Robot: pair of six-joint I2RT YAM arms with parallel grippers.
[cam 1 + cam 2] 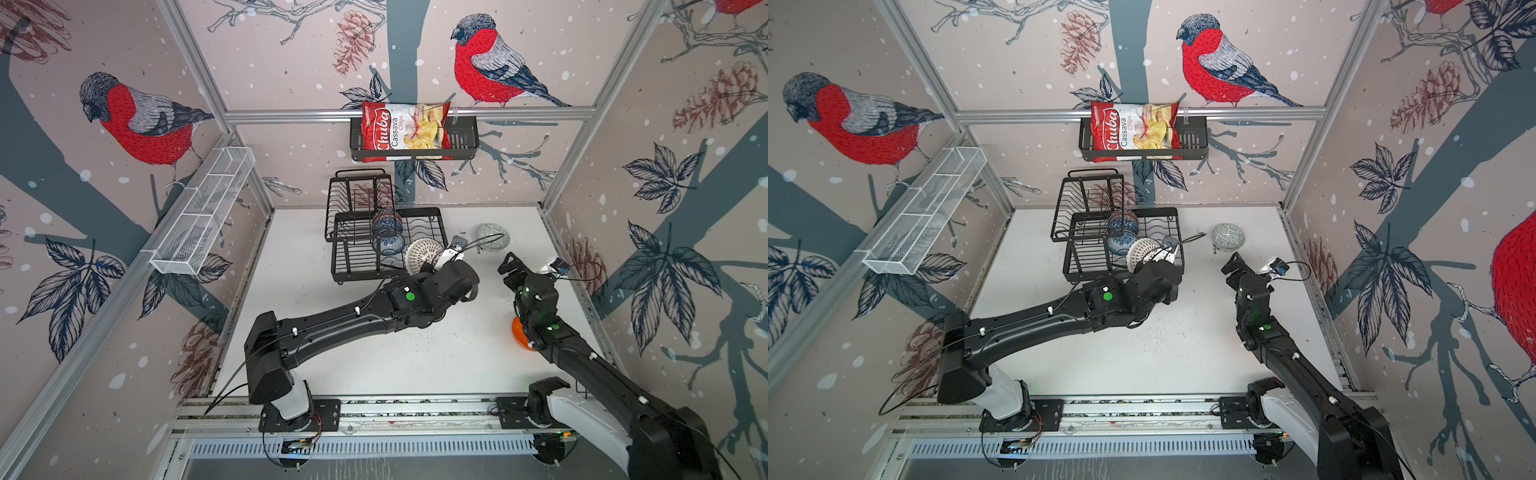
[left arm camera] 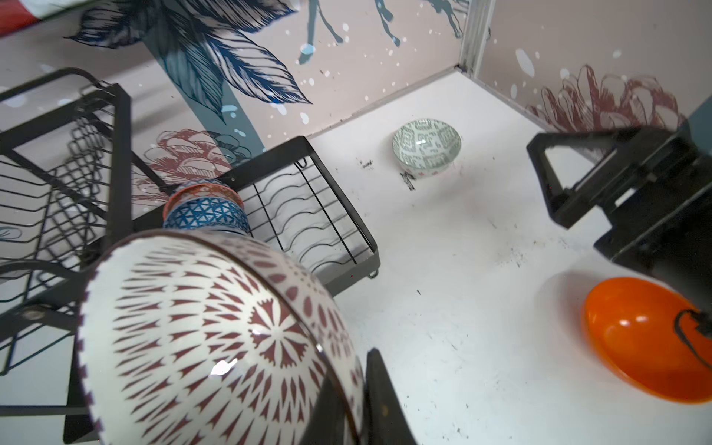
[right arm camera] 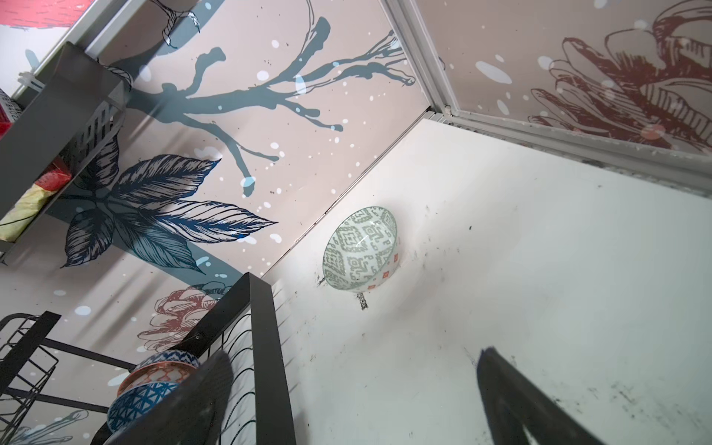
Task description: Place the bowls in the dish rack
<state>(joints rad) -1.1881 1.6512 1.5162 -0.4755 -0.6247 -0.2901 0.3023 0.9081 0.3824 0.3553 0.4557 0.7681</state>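
Observation:
The black wire dish rack [image 1: 441,232] stands at the back middle of the table. My left gripper [image 2: 358,370] is shut on the rim of the white bowl with the dark radial pattern [image 2: 215,331], one finger inside and one outside. It holds the bowl tilted on edge over the rack's front right part [image 1: 424,255]. Behind it in the rack stand a blue geometric bowl [image 2: 204,215] and a salmon bowl [image 2: 204,190]. A grey-green bowl [image 1: 493,237] sits upright on the table to the right of the rack. My right gripper [image 3: 354,356] hangs open short of it. An orange bowl [image 1: 521,336] lies partly hidden under the right arm.
A black slatted basket [image 1: 465,139] with a chips bag [image 1: 405,131] hangs on the back wall above the rack. A long white mesh tray [image 1: 203,212] is fixed to the left wall. The right wall runs close beside the right arm.

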